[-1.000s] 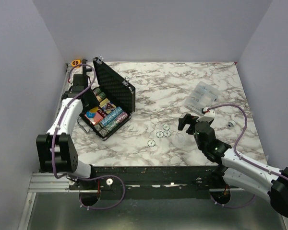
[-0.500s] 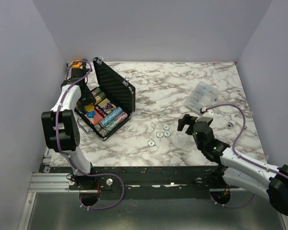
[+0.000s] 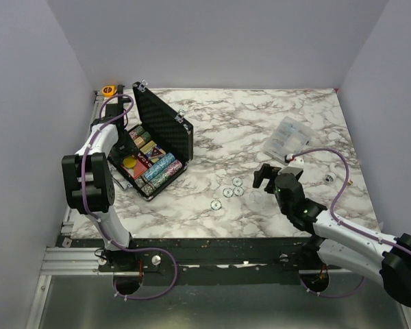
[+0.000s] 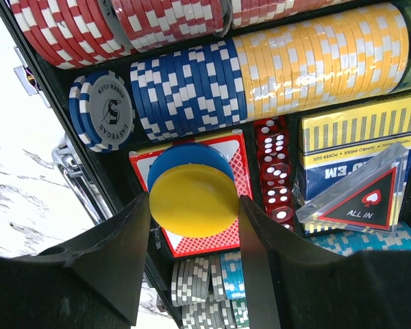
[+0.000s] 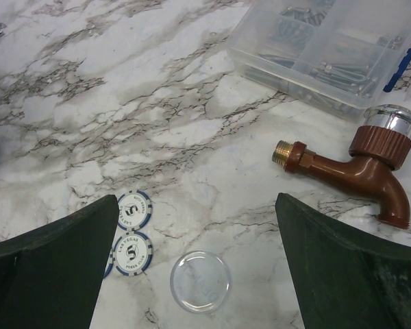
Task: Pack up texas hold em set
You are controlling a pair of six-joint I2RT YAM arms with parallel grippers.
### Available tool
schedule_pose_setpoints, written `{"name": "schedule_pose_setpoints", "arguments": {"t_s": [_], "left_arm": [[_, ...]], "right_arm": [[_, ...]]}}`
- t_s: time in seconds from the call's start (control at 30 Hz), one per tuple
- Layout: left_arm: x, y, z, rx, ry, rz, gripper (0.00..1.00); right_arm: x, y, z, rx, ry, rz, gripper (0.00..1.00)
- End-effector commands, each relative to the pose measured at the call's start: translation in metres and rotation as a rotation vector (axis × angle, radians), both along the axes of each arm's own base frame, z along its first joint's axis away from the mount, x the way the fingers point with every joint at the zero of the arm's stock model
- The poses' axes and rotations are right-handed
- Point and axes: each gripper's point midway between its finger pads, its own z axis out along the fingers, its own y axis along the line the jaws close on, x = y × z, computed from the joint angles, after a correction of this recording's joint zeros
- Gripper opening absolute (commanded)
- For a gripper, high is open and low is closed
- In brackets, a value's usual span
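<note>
Left hand [image 4: 194,204] grips a yellow disc [image 4: 192,195] over the open black case [image 3: 162,123], packed with multicoloured chips [image 4: 260,68].

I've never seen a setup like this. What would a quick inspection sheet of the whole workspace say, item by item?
Surface: marble-patterned table.
Job's things: black case open, holding chip rows, a card deck and red dice; a few loose chips and a clear disc lie on the table.
Clutter: clear plastic box, brown tap, orange tape roll at the far left corner.
Grippers: left gripper closed on a yellow disc over the case; right gripper open to the right of the loose chips.
Cables: purple cables run along both arms.
Surroundings: plain walls on three sides; nothing else seen.
</note>
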Motion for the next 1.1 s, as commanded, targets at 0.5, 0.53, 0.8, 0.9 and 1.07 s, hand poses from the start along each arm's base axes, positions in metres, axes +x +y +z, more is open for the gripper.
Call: {"name": "schedule_pose_setpoints", "arguments": {"t_s": [0.5, 0.53, 0.8, 0.9, 1.07], "left_arm": [[0.0099, 0.0012, -0.0003, 0.003, 0.0, -0.012, 0.22], [0.0107, 0.0017, 0.0003, 0.004, -0.003, -0.009, 0.22], [0.0101, 0.0038, 0.0009, 0.019, -0.004, -0.006, 0.23], [0.0105, 0.0054, 0.001, 0.023, 0.0, -0.003, 0.23], [0.0106, 0.0057, 0.0027, 0.025, -0.01, -0.002, 0.31]], "right_arm": [[0.0023, 0.0003, 0.0113, 0.02, -0.038, 0.002, 1.0], [0.0022, -0.0003, 0.0112, 0.019, -0.038, 0.001, 1.0], [0.0023, 0.0009, 0.0107, 0.019, -0.035, 0.006, 1.0], [0.0023, 0.0014, 0.0109, 0.02, -0.035, 0.007, 1.0], [0.0024, 0.0015, 0.0108, 0.019, -0.035, 0.008, 1.0]]}}
